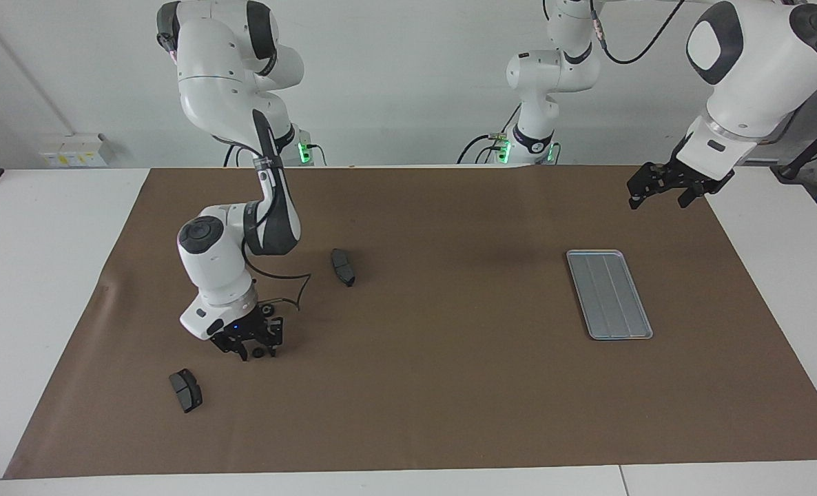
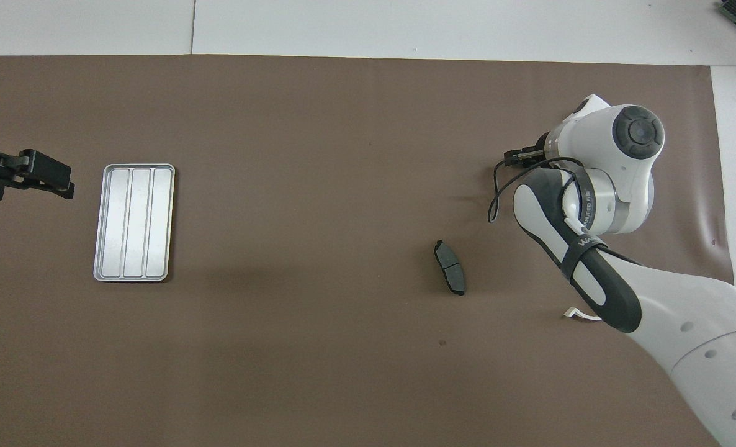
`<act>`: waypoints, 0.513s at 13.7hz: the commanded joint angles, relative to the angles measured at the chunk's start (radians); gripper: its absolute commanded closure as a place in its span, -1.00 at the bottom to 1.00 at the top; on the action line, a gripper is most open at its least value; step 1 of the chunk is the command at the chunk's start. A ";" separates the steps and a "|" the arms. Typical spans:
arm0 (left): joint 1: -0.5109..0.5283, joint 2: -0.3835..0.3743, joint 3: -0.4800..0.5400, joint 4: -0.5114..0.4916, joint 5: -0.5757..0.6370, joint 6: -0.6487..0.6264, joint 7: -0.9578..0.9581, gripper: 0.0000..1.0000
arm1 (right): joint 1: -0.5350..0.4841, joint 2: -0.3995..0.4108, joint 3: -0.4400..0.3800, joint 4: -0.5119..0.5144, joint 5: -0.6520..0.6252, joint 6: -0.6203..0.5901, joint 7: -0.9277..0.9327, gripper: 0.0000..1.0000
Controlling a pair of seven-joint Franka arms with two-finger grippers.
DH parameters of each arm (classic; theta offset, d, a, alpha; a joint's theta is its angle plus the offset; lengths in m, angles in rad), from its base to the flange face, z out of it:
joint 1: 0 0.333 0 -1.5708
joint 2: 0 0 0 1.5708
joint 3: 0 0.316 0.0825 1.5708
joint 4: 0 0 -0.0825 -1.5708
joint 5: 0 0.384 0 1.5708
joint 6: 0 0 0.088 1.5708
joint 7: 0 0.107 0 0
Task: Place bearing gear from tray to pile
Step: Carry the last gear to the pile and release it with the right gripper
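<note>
Count on the brown paper mat (image 1: 450,386) covering the tabletop:

- flat rectangular silver-grey metal tray (image 1: 609,294) with lengthwise grooves: 1, toward the left arm's end.
- dark grey curved brake pads: 2, one (image 1: 343,266) mid-mat, one (image 1: 185,390) near the mat's corner at the right arm's end.
- small black round gears (image 1: 259,353): 2.

Facing cam: high, across the worktop (image 1: 408,413), looks at both arm bases, wide shot. Overhead cam: high above robots' end, looks steeply down & fwd. Views half a turn apart. Both share brown mat (image 1: 450,386), tray (image 1: 609,294), one brake pad (image 1: 343,266).
</note>
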 commanded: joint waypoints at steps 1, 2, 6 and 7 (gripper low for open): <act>0.000 -0.031 0.004 -0.039 -0.010 0.022 0.005 -1.00 | -0.008 -0.086 -0.009 -0.001 0.018 -0.035 -0.017 -1.00; 0.000 -0.031 0.004 -0.038 -0.010 0.022 0.003 -1.00 | -0.009 -0.121 -0.015 0.001 0.018 -0.076 -0.007 -1.00; 0.000 -0.031 0.004 -0.039 -0.010 0.022 0.003 -1.00 | -0.022 -0.278 -0.061 0.001 0.013 -0.297 0.064 -1.00; 0.000 -0.031 0.004 -0.039 -0.010 0.022 0.003 -1.00 | -0.035 -0.325 -0.062 0.005 0.013 -0.364 0.064 -1.00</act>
